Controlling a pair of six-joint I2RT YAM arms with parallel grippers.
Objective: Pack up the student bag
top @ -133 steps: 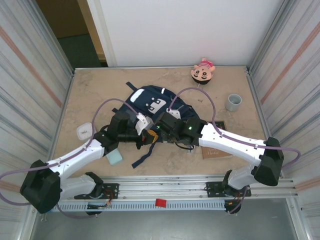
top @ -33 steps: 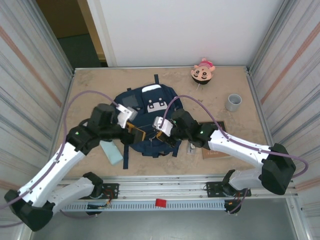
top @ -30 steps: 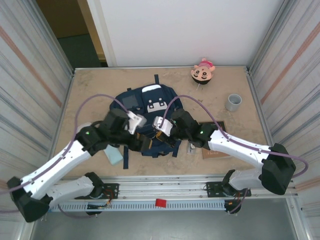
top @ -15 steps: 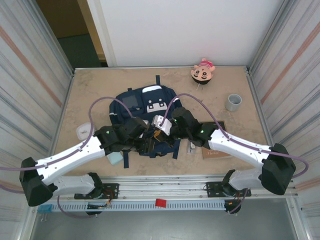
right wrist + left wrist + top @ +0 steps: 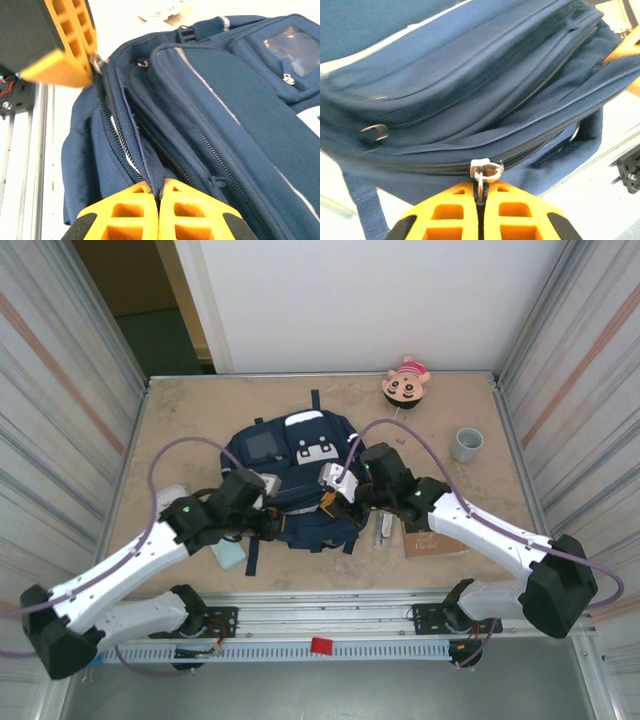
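On the table point(image 5: 180, 420), near its middle, you see the bag point(image 5: 295, 455) lying flat, its white-patched front up and its straps trailing off the near edge. At the bag's near edge, left of centre, your left gripper point(image 5: 480, 192) has its jaws pressed together on the metal zip pull point(image 5: 485, 170). Just right of it on the same edge, your right gripper point(image 5: 159, 187) is clamped on what looks like a fold of the bag's navy fabric beside the zip; the wrist view is too close to say which seam. Right of the bag lie a brown booklet point(image 5: 432, 540) and, farther off, a grey cup point(image 5: 466, 445). Beyond the bag's far right corner sits a doll head point(image 5: 405, 383). A teal block point(image 5: 229, 555) lies by the bag's near left corner.
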